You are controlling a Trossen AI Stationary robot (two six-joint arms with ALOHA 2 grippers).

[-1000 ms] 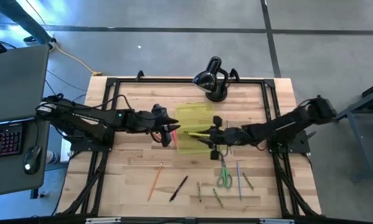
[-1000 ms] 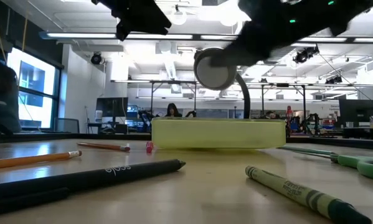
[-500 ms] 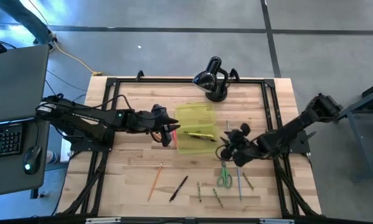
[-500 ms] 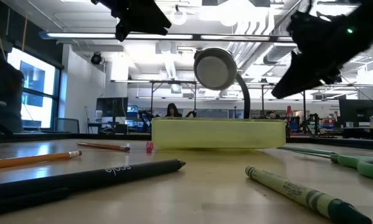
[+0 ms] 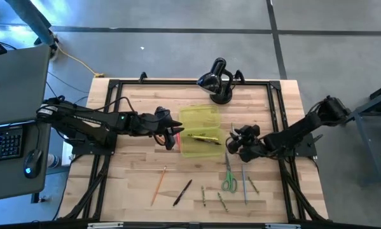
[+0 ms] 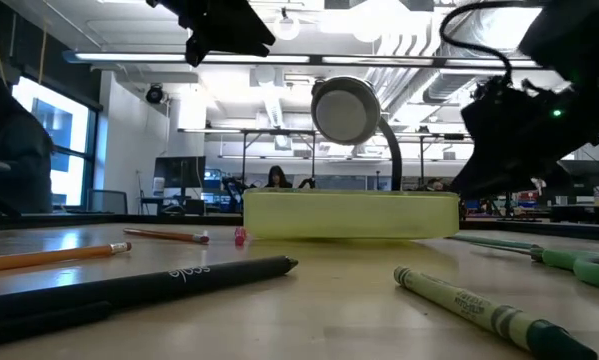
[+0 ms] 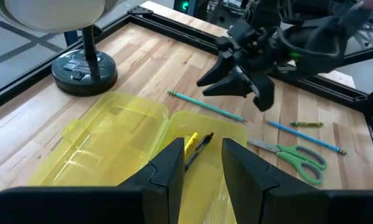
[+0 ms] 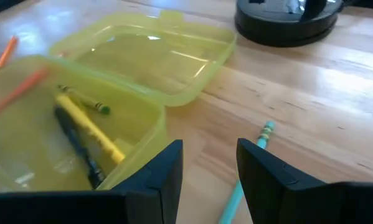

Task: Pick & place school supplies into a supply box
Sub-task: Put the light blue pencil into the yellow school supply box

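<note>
Right end effector [image 5: 230, 145] (fingers parted, empty) hovers beside the supply box [image 5: 197, 131].

Even overhead light falls across the table [image 5: 145, 108] in the high view, with only soft, short shadows beneath the arms. In the low view, ceiling lights [image 6: 379, 20] blow out at upper centre, turning both arms into silhouettes (the near crayon [image 6: 489, 310] at lower right is soft). Glare streaks the box [image 8: 142, 56] lid and the wood in the right wrist view, whose fingers [image 8: 155, 180] are sharp.
</note>
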